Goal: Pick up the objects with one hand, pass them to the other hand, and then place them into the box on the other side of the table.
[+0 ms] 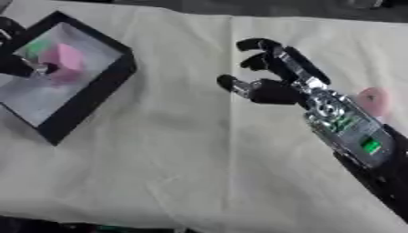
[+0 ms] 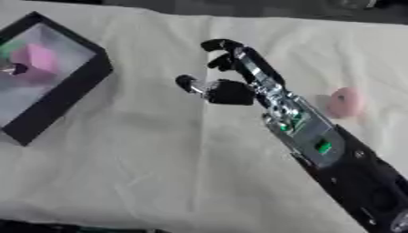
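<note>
Lab-type setup: cloth-covered table (image 1: 199,150)

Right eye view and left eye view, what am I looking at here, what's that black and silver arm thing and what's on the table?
Both pictures come from one stereo camera in a robot's head, looking down at a table covered with a pale cloth. The black and silver arm is the robot's right arm; its robot hand hovers over the middle of the table with fingers curled, holding nothing. To its right a pink object lies on the cloth. At the left stands a black box with a pink block and something green inside. The left robot hand reaches into the box beside the pink block; whether it grips anything is unclear.
</note>
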`<state>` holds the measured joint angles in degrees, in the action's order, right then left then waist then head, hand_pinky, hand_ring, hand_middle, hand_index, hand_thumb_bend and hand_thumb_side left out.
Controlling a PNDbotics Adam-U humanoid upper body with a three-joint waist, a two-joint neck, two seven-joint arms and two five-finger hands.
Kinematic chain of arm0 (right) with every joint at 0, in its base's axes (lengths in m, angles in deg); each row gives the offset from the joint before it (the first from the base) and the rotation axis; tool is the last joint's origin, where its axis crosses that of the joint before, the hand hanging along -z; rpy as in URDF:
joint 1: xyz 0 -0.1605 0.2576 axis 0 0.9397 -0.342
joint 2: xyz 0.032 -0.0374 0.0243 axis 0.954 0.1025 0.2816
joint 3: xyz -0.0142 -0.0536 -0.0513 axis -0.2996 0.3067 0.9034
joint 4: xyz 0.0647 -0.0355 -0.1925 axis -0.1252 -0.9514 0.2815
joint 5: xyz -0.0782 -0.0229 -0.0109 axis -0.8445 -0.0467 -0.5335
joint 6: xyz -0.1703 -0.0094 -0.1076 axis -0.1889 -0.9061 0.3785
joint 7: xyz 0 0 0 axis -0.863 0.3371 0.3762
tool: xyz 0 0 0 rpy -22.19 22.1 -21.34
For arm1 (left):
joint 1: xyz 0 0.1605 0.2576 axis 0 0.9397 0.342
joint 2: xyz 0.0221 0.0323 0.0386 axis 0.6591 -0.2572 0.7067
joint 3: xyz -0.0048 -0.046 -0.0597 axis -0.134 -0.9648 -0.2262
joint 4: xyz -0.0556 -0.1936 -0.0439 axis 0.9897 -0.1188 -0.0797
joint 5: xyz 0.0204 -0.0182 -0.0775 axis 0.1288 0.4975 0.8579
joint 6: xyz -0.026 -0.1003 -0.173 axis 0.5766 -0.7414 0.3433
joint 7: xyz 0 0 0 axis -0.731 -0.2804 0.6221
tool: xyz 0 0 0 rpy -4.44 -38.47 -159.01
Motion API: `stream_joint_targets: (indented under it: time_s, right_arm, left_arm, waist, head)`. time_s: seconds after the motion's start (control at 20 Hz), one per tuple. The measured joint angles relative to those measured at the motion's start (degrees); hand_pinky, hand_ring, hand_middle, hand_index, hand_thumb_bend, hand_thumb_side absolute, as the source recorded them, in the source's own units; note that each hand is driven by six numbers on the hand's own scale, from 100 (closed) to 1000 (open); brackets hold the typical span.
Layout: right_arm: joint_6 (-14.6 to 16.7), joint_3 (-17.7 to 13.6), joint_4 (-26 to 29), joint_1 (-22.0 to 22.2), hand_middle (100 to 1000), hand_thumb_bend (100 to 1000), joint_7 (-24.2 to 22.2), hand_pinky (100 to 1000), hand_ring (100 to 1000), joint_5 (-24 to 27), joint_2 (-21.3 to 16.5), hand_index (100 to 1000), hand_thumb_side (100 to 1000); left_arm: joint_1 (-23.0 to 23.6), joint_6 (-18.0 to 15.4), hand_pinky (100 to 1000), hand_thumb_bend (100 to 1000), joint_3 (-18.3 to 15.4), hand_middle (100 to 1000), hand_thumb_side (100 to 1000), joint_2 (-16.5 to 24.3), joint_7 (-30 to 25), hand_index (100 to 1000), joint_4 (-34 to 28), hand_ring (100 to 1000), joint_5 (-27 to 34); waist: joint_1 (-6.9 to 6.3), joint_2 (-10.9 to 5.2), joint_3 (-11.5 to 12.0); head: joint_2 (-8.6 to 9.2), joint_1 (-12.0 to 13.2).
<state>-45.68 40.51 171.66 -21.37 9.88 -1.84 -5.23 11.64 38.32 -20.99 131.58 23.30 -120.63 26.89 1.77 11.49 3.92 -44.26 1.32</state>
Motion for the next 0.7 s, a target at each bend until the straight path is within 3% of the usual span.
stream_joint_targets:
  time_s: [0.15,0.35,0.5,0.6,0.7]
  right_arm:
    - [0.0,-0.09,0.09,0.01,840,588,0.15,825,759,0.04,0.0,845,413]
    - [0.01,-0.11,0.33,0.03,840,592,0.22,825,759,0.13,0.0,845,407]
    - [-0.04,-0.37,0.57,0.03,839,592,0.46,824,757,0.39,-0.03,844,369]
    - [-0.18,-0.78,1.01,0.03,835,598,0.76,822,754,0.59,-0.15,837,264]
    - [-0.5,-1.15,1.59,0.03,830,601,0.97,821,751,0.84,-0.7,831,247]
  left_arm:
    - [-0.06,-0.17,817,844,-0.33,737,451,-0.02,-0.56,840,0.28,776,-0.67]
    - [-0.07,-0.23,815,794,-0.56,722,428,-0.04,-0.72,825,0.3,766,-0.75]
    - [-0.07,-0.27,812,647,-1.03,706,384,-0.06,0.13,800,0.15,739,-0.18]
    - [-0.07,-0.33,812,591,-1.32,750,366,-0.07,1.35,785,-0.48,732,0.67]
    - [-0.06,-0.38,811,572,-1.43,743,369,-0.07,2.95,773,-1.22,724,1.79]
  waist:
    - [0.0,0.0,0.0]
    - [0.0,0.0,0.0]
    - [0.0,0.0,-0.01]
    - [0.0,0.0,-0.05]
    - [0.0,0.0,-0.22]
  head:
    - [0.0,-0.21]
    - [0.0,-0.39]
    - [0.0,-0.77]
    - [0.0,-1.46]
    - [0.0,-2.32]
